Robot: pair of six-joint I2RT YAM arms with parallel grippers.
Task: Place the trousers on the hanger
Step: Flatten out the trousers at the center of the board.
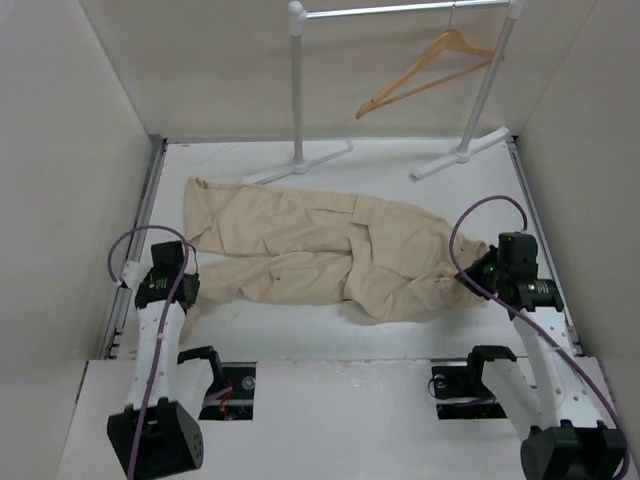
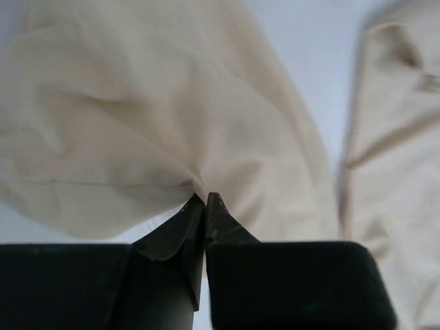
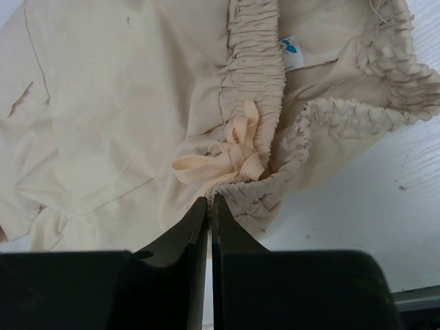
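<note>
The beige trousers (image 1: pixel 320 255) lie flat across the white table, legs to the left and waistband to the right. My left gripper (image 2: pixel 205 197) is shut on a pinch of leg cloth (image 2: pixel 137 124) near the hem; it sits at the table's left (image 1: pixel 188 290). My right gripper (image 3: pixel 210 201) is shut on the gathered elastic waistband (image 3: pixel 254 89) just below the drawstring bow (image 3: pixel 227 155); it sits at the right (image 1: pixel 470 275). The tan wooden hanger (image 1: pixel 425 70) hangs tilted from the rack's bar at the back right.
The white metal garment rack (image 1: pixel 298 90) stands at the back with two floor feet (image 1: pixel 300 165) reaching toward the trousers. White walls close in the left, back and right. The table's near edge drops to a lower shelf by the arm bases.
</note>
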